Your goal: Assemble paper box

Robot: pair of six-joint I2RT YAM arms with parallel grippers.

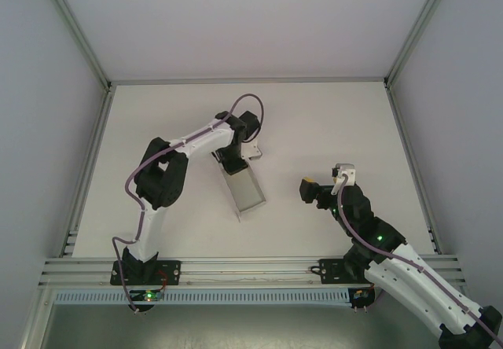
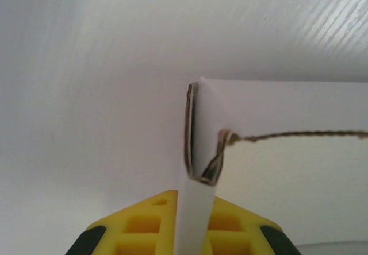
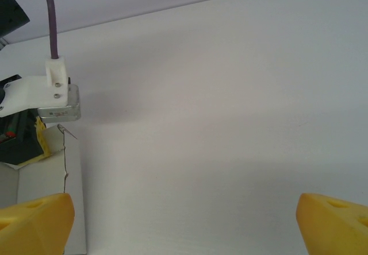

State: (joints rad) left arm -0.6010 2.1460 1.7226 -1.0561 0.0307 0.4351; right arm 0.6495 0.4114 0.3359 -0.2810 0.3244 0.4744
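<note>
Left hand pinches an end flap of the paper box, whose long axis runs away from that hand, well left of the empty, wide-open right hand.

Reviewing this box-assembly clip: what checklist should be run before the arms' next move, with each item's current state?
1. Left claw gripping the paper box: ok, white card is pinched in it.
2. Right claw open and empty: ok, its fingers stand wide apart.
3. Right claw apart from the box: ok, it hangs to the box's right, not touching.
4. Box resting flat on the table: cannot tell, it looks tilted under the left claw.
5. All flaps folded: cannot tell.
</note>
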